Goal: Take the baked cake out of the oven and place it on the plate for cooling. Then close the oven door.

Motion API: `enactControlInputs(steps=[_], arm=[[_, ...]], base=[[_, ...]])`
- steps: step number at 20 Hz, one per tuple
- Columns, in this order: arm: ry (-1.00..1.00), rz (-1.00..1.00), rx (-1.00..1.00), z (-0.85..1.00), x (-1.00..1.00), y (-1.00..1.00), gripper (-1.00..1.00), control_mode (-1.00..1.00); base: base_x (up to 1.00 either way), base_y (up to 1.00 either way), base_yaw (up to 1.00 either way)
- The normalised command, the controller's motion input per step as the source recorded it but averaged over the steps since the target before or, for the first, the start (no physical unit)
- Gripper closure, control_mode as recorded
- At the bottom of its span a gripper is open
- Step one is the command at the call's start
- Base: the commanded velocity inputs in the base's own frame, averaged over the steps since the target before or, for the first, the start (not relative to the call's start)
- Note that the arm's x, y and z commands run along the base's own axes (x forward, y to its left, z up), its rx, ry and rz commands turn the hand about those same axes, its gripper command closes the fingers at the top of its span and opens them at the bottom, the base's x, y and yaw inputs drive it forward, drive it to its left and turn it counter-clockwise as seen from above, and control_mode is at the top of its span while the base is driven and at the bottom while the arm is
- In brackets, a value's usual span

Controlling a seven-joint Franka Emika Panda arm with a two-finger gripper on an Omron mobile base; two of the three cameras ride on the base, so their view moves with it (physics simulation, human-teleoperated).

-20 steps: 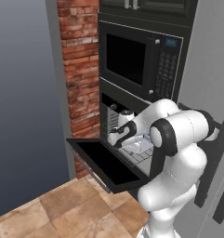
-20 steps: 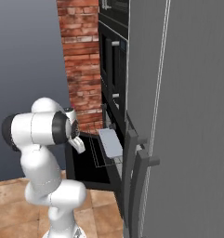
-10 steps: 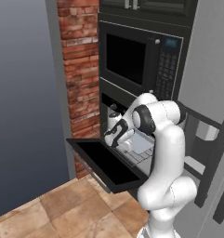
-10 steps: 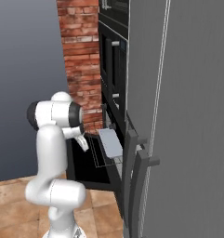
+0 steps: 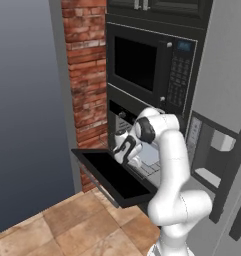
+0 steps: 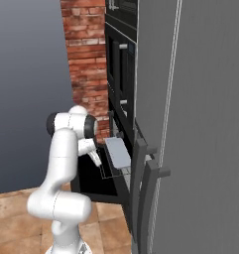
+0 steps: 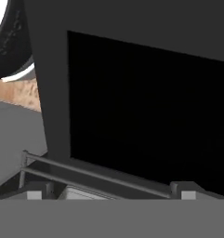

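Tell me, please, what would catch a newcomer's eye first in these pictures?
Probably the white arm bent in front of the black wall oven, with its open gripper down at the oven rack; the oven door hangs dropped down over the tiled floor. Next, the red brick pillar left of the oven, and the black microwave built in above it.

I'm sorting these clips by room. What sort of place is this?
A simulated home kitchen, most likely: a black built-in microwave sits above a wall oven whose oven door hangs open, beside a brick pillar and a tall grey fridge.
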Motion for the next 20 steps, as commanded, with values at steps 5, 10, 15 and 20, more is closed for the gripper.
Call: enactControlInputs(steps=[5,10,15,20], arm=[[0.01,0.00,0.00,-0.56,0.48,-0.21,-1.00,-1.00],[0.00,0.00,0.00,-0.62,0.45,-0.06,-1.00,-1.00],[0.00,0.00,-0.04,-0.55,0.38,-0.13,-1.00,-1.00],[-0.12,-0.02,-0.27,-0.37,0.10,-0.60,-1.00,-1.00]], base=[[0.00,0.00,0.00],[0.00,0.00,0.00],[0.00,0.00,0.00],[0.00,0.00,0.00]])
